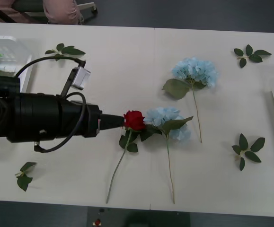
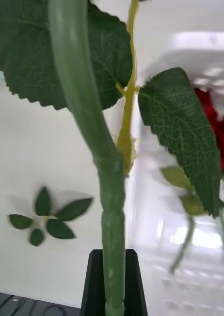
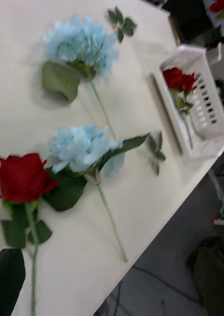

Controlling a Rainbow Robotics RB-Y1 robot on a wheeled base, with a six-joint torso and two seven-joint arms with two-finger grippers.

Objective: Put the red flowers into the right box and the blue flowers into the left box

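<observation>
Sorting step, mid-task. Left gripper reached the table rose beside a hydrangea; its grip could not be told. Right gripper clasped a rose stem over the right box; release probably follows.

Even, soft overhead light with faint shadows; both wrist views are blurred, backgrounds washed out.
</observation>
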